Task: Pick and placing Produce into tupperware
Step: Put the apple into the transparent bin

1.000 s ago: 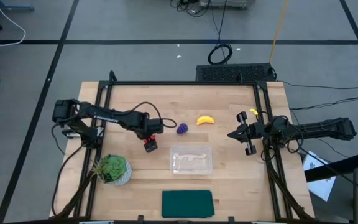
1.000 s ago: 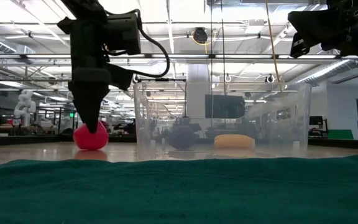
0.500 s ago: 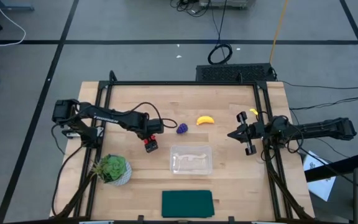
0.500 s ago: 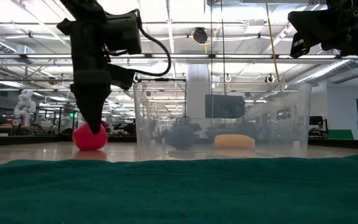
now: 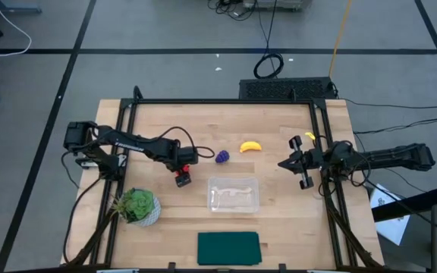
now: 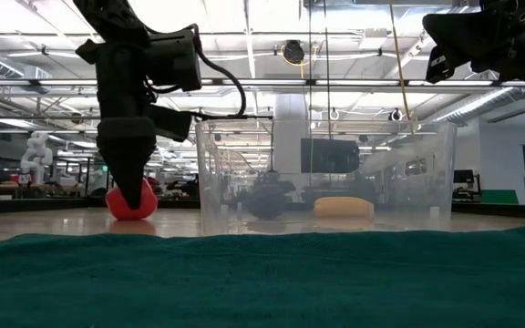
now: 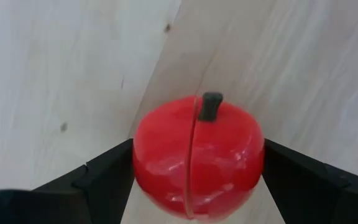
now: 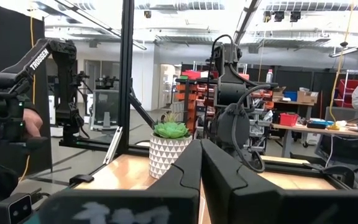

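Observation:
The round red fruit (image 5: 183, 179) with a dark stem (image 7: 211, 106) stands on the table left of the clear tupperware (image 5: 211, 199). My left gripper (image 5: 182, 177) is down over it from above and shut on it. The purple grape bunch (image 5: 222, 156) and the yellow banana (image 5: 250, 146) lie on the wood beyond the tupperware. My right gripper (image 5: 303, 168) hangs shut above the table's right edge, touching nothing. My left gripper pinches the red fruit's two opposite sides (image 7: 143, 163) between its fingers (image 7: 107, 171), at about the fruit's widest part. The fingers come from above, pointing down (image 6: 128, 182). The fruit stays upright, stem up, with its underside on the table (image 6: 132, 214).
A leafy plant in a white pot (image 5: 136, 205) stands near the table's left near corner. A dark green flat rectangle (image 5: 228, 248) lies at the near edge, filling the low view's foreground (image 6: 262, 278). Black frame rails run along the table's sides.
My left gripper has sunk lower over the red fruit, its fingertips dropping from the fruit's top to around its sides. The fruit has stayed on the table.

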